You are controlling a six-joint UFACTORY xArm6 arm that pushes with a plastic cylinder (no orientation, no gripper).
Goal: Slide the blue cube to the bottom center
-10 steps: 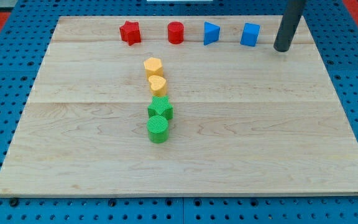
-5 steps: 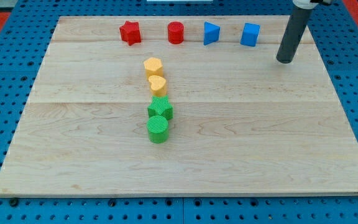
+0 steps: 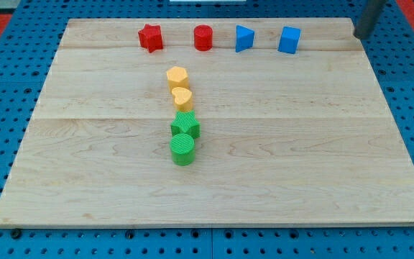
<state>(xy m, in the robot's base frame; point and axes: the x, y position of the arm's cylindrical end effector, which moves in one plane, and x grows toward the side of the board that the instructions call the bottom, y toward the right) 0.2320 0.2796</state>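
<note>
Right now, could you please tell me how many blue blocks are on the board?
2, both in the top row: the blue cube at the row's right end, and a blue wedge-like block just left of it. None appear hidden.

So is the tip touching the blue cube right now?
No, my tip sits apart from the blue cube, off toward the view's top right corner.

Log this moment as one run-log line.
my tip: top right corner, right of blue cube, apart | blue cube: top row, unmoved | push: not begun

The rod is cut off by the view's top edge; only its lower end, my tip (image 3: 363, 36), shows. The green star (image 3: 186, 126) sits partly hidden behind the green cylinder (image 3: 182, 150)
</note>
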